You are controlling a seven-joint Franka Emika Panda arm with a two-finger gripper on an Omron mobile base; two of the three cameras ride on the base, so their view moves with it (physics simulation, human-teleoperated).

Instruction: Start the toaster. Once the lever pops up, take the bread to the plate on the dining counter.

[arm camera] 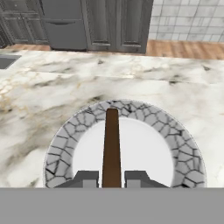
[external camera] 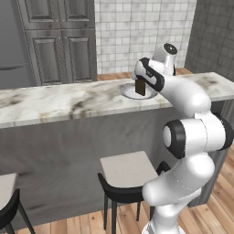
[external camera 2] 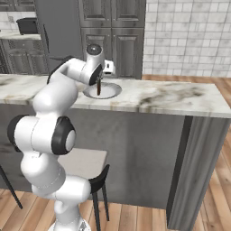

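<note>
room: kitchen, dark grey cabinet doors (arm camera: 109,22) across top of hand view, pale tiled wall (external camera: 141,32) top centre-right of left base view, wood floor (external camera 2: 131,216) along the bottom of both base views
table: long marble slab (external camera: 55,103) with grey-brown veins, runs left to right through the middle of both base views, plain grey panel front below; this is the dining counter
stools: one pale-seated stool (external camera: 125,171) with dark back, lower centre of left base view, in front of the panel; edge of a second at lower left
plate: round, crackled grey rim, white centre (arm camera: 175,144), sits on the table, centre-bottom of hand view; centre of left base view, partly behind the hand
bread: thin dark brown slice (arm camera: 111,144), seen edge-on in hand view, upright, over the middle of the plate
fingers: pinching the bread near its top, one either side of it (arm camera: 111,178) at bottom centre of hand view
step: last one, carry is done, bread hangs above the plate, not released; cannot tell if its lower edge touches the dish
next move: judged, lower a little if there is a gap, spread the fingers, lift straight up clear
risk: slice is on edge, likely to tip flat on release; fine if it lands inside the rim
</note>
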